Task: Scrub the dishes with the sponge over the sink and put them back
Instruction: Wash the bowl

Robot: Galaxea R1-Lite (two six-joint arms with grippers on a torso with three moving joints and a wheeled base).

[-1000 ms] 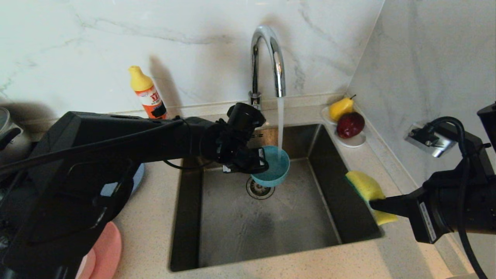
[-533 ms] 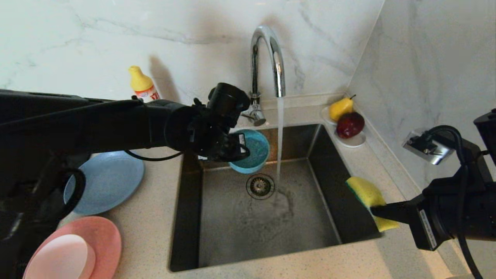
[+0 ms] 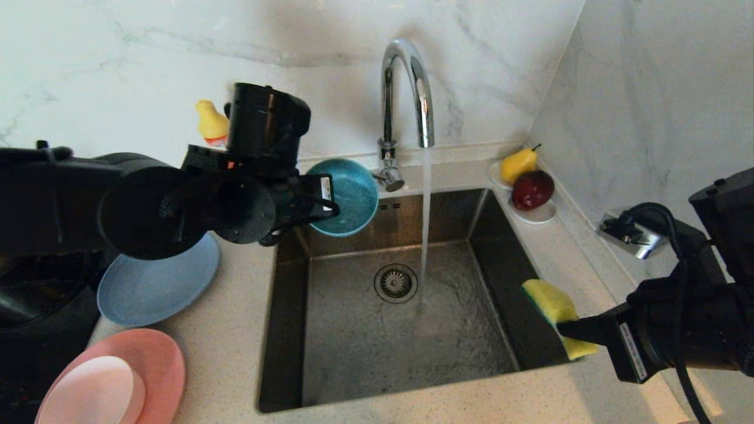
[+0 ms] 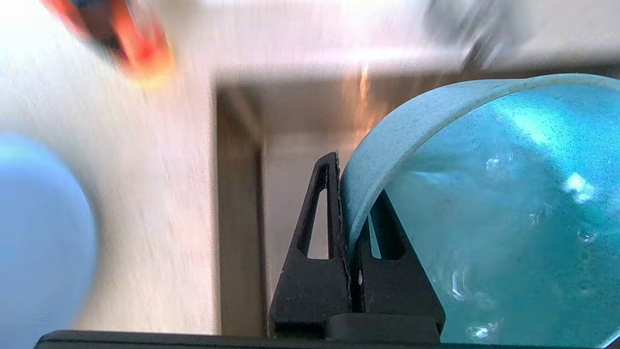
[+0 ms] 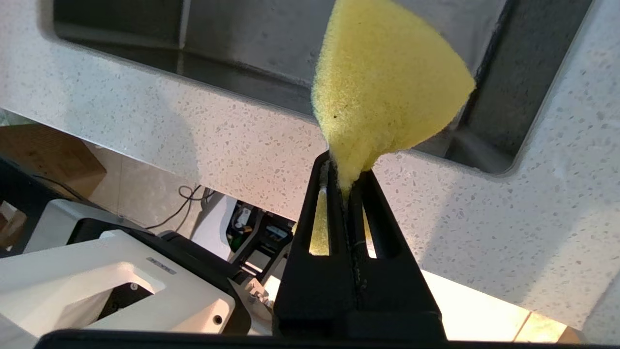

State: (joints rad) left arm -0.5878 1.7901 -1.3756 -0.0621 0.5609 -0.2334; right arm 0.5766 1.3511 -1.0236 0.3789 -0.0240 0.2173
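My left gripper (image 3: pixel 321 203) is shut on the rim of the teal bowl (image 3: pixel 349 197), which hangs tilted above the sink's back left corner, left of the running water. In the left wrist view one finger sits outside and one inside the wet bowl (image 4: pixel 484 208), with the left gripper (image 4: pixel 351 194) clamped on its wall. The steel sink (image 3: pixel 365 347) holds only water around the drain. My right gripper (image 3: pixel 568 330) hovers at the sink's right edge, shut on the yellow sponge (image 3: pixel 552 303). From the right wrist, the sponge (image 5: pixel 387 82) is pinched at one end in the right gripper (image 5: pixel 346 169).
The chrome faucet (image 3: pixel 406 88) pours a stream (image 3: pixel 425 224) near the drain. On the left counter lie a blue plate (image 3: pixel 159 282) and a pink plate (image 3: pixel 162 365) bearing a pale bowl (image 3: pixel 94 394). A detergent bottle (image 3: pixel 211 123) stands behind; a fruit dish (image 3: pixel 530 182) sits back right.
My left arm has pulled the teal bowl out from under the water stream, up and to the left toward the sink's back corner. The right gripper with the sponge has stayed put.
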